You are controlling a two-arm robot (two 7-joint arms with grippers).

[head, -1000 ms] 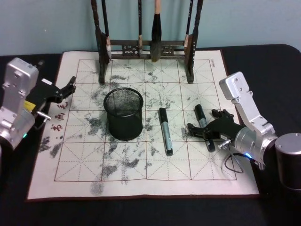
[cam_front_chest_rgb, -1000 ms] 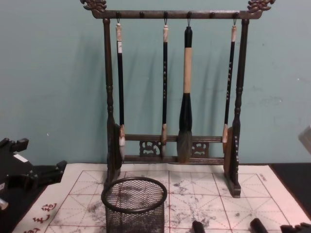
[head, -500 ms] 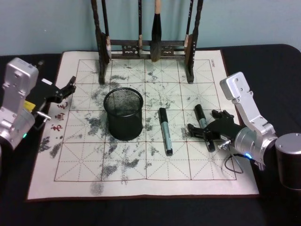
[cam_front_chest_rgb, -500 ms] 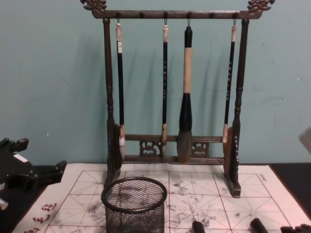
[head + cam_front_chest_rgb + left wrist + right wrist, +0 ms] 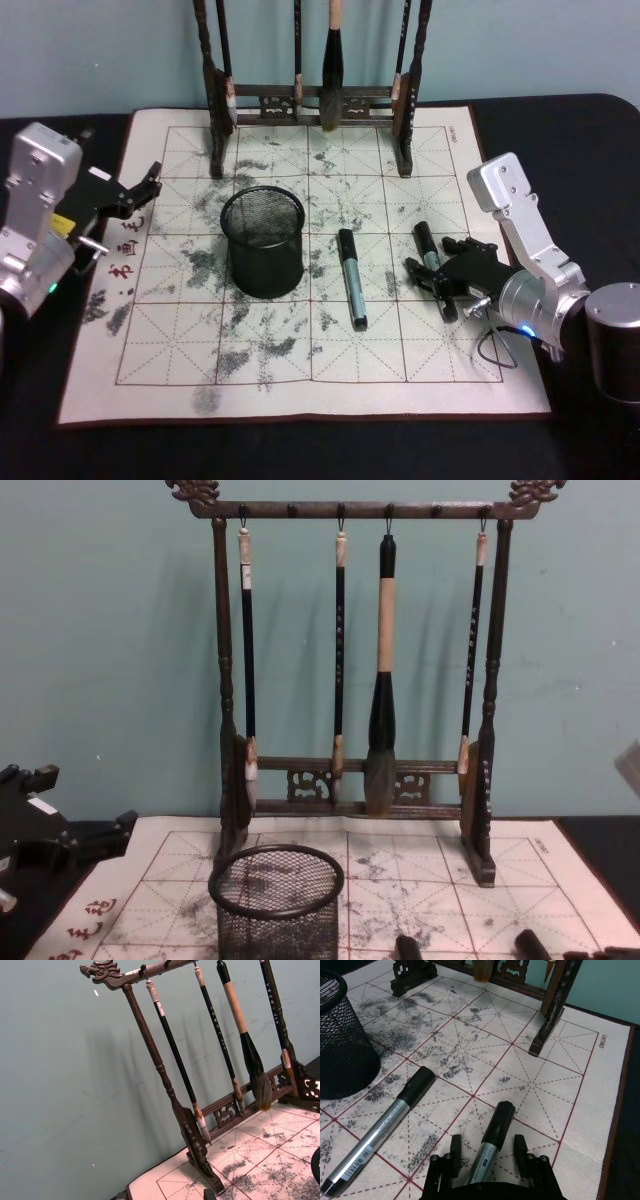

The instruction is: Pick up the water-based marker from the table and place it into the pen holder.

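Counting on the desk [image 5: 560, 130]: two markers, one pen holder [image 5: 265, 268], one brush rack [image 5: 485, 730] carrying four brushes [image 5: 385, 680]. Both markers lie flat on the mat [image 5: 400, 350]. The right marker [image 5: 427, 248] sits toward the mat's right side, and the second marker [image 5: 351, 279] lies between it and the pen holder. Right arm reaches in low from the right. The right claw [image 5: 487, 1149] straddles the right marker's near end, fingers [image 5: 519, 1146] apart with a gap on each side. The left claw [image 5: 147, 185] is parked at the mat's left edge, spread and holding nothing.
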